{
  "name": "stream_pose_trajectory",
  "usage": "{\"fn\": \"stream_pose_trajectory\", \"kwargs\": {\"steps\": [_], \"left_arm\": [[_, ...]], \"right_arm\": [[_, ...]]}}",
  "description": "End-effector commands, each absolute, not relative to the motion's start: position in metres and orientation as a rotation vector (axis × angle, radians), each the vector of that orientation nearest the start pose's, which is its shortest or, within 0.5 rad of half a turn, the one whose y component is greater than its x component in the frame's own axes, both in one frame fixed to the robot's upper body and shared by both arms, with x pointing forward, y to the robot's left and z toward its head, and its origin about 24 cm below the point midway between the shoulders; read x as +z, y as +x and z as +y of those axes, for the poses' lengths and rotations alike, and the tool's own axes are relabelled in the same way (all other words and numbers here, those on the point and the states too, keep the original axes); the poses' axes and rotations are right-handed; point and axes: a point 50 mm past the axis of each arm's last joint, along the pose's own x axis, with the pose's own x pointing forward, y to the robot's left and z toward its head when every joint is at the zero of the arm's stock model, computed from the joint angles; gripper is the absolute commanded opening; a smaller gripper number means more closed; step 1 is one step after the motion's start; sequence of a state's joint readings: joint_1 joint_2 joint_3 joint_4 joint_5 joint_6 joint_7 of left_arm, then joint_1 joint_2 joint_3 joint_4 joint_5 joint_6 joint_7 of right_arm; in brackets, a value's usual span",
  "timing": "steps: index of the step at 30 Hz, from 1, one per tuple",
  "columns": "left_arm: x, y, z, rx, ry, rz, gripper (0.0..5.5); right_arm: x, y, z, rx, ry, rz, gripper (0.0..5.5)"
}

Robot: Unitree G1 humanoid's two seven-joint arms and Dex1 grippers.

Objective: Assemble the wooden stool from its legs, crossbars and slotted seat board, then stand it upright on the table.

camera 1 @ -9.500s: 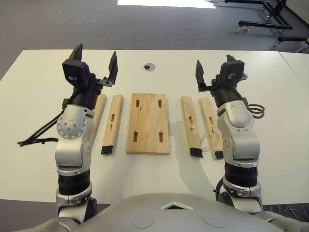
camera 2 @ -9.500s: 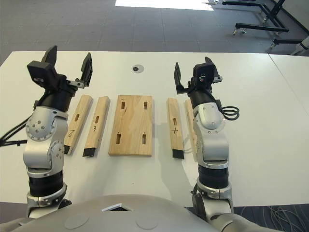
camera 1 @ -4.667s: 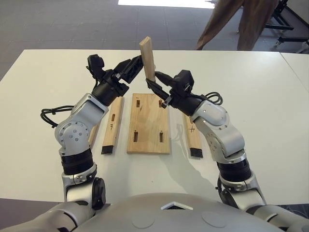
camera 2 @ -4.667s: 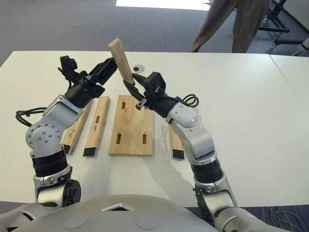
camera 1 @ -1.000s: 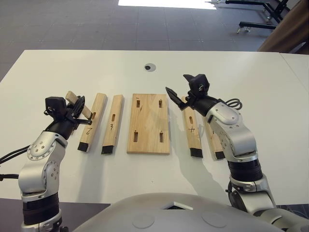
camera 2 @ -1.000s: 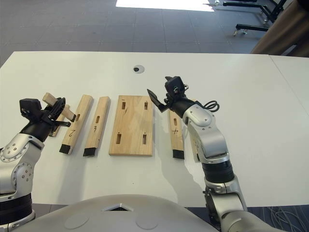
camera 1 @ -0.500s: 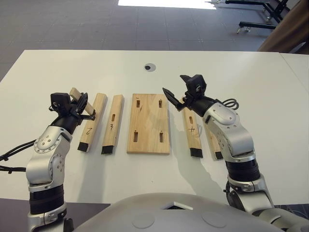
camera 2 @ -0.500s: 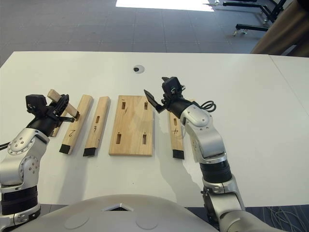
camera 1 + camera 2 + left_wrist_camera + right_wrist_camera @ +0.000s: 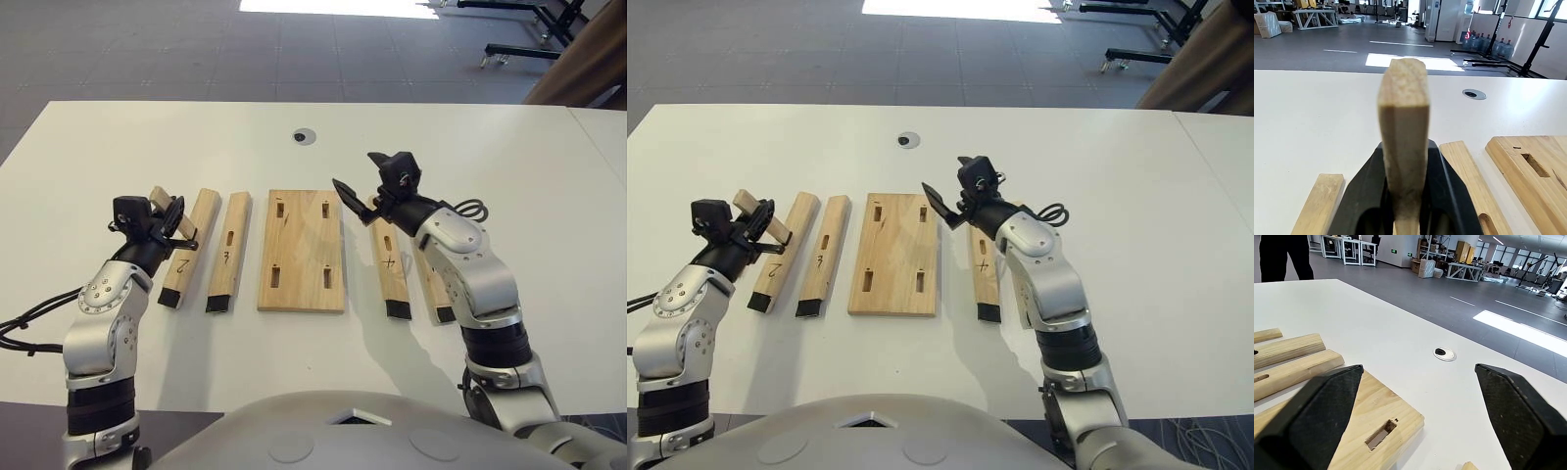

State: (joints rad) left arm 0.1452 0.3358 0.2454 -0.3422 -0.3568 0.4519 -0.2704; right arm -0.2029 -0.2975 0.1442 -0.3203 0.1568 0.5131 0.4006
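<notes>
The slotted seat board (image 9: 301, 249) lies flat in the middle of the table. Two legs, marked 2 (image 9: 190, 247) and 3 (image 9: 227, 252), lie to its left. Another two lie to its right, one marked 4 (image 9: 387, 255) and one (image 9: 429, 264) partly under my right arm. My left gripper (image 9: 163, 223) is shut on a short wooden crossbar (image 9: 1403, 122), held tilted just left of leg 2. A second crossbar (image 9: 1320, 205) lies on the table beneath it. My right gripper (image 9: 360, 184) stands open and holds nothing above the board's far right corner.
A round cable grommet (image 9: 304, 136) sits in the table beyond the board. A black cable (image 9: 29, 328) trails off the left side and another loop (image 9: 475, 209) lies by my right arm. Bare white table (image 9: 509, 147) lies beyond the parts.
My left gripper has carried the crossbar a little to the right, closer to leg 2. The right gripper has barely moved lately.
</notes>
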Motion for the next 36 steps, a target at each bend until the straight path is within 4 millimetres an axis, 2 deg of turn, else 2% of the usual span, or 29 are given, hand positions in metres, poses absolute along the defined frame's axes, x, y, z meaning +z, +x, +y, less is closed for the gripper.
{"fn": "stream_pose_trajectory", "kwargs": {"steps": [1,15,16,24,29,33,36], "left_arm": [[0.065,0.213,0.239,-0.102,-0.01,0.23,0.39],[0.05,0.214,0.232,-0.136,-0.019,0.298,0.39],[0.054,0.216,0.232,-0.12,-0.041,0.286,0.75],[0.109,0.232,0.226,-0.121,-0.051,0.063,2.06],[0.159,0.242,0.214,-0.174,-0.039,-0.116,2.79],[0.19,0.252,0.207,-0.213,-0.021,-0.21,2.83],[0.207,0.266,0.211,-0.208,-0.016,-0.249,2.83]], "right_arm": [[0.116,0.272,-0.127,0.602,-0.195,0.053,4.22],[0.118,0.273,-0.124,0.617,-0.203,0.05,4.22],[0.117,0.273,-0.125,0.616,-0.203,0.051,4.22],[0.114,0.271,-0.126,0.589,-0.189,0.053,4.22],[0.113,0.272,-0.126,0.569,-0.188,0.047,4.22],[0.113,0.273,-0.123,0.57,-0.168,0.032,4.22],[0.113,0.275,-0.12,0.573,-0.165,0.025,4.22]]}}
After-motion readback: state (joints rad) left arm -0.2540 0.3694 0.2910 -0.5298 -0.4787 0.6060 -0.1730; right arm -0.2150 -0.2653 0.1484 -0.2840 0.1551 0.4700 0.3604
